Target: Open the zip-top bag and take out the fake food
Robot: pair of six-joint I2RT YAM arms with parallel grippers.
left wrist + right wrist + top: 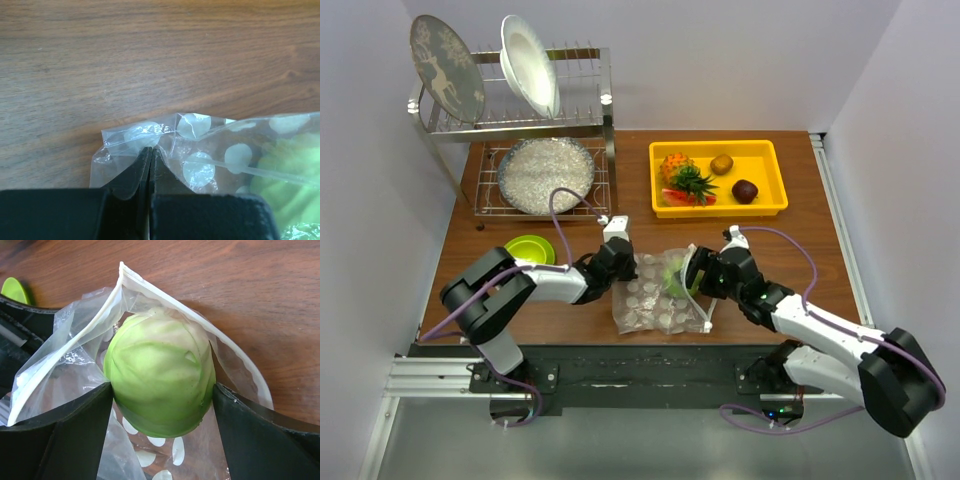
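My left end effector (151,151) was pinched tight on a corner of the zip-top bag (655,305), which lay mid-desk (800,250). The right end effector (162,390) was spread wide around the green fruit (155,360) in the bag's mouth, fingers just about touching it. The yellow tray (718,212) sat at the back, just right of centre.

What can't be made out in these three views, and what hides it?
Right wrist: whether the right gripper grips the green round fruit or merely flanks it; contact is unclear.
Left wrist: contents of the zip-top bag, a green blur cut off by the right edge.
Top external: whether other food remains in the bag; too small, covered by the gripper.
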